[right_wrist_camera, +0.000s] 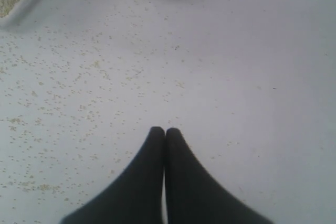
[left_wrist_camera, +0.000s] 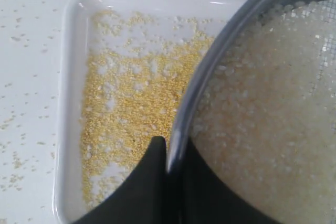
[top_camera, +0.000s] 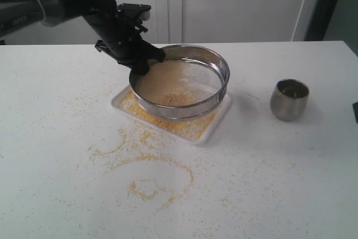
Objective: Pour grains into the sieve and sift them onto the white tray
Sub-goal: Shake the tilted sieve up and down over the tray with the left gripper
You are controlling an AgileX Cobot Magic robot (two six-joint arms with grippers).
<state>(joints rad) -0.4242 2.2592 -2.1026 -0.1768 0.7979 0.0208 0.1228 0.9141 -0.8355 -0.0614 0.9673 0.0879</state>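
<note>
The sieve (top_camera: 193,107), a wide steel ring, is held above the white tray (top_camera: 224,113) in the exterior view. Pale whitish grains (top_camera: 162,79) lie on its mesh. Golden-yellow meal (left_wrist_camera: 131,103) covers the tray floor below. My left gripper (top_camera: 142,65) is shut on the sieve's rim at its left side; in the left wrist view the rim (left_wrist_camera: 194,93) runs between the two black fingers (left_wrist_camera: 152,182). My right gripper (right_wrist_camera: 165,132) is shut and empty above bare table; in the exterior view it is out of sight.
A small rounded steel cup (top_camera: 289,100) stands right of the tray. Yellow meal (top_camera: 145,166) is scattered in loops over the white table (top_camera: 56,110) in front of the tray, with finer specks all around.
</note>
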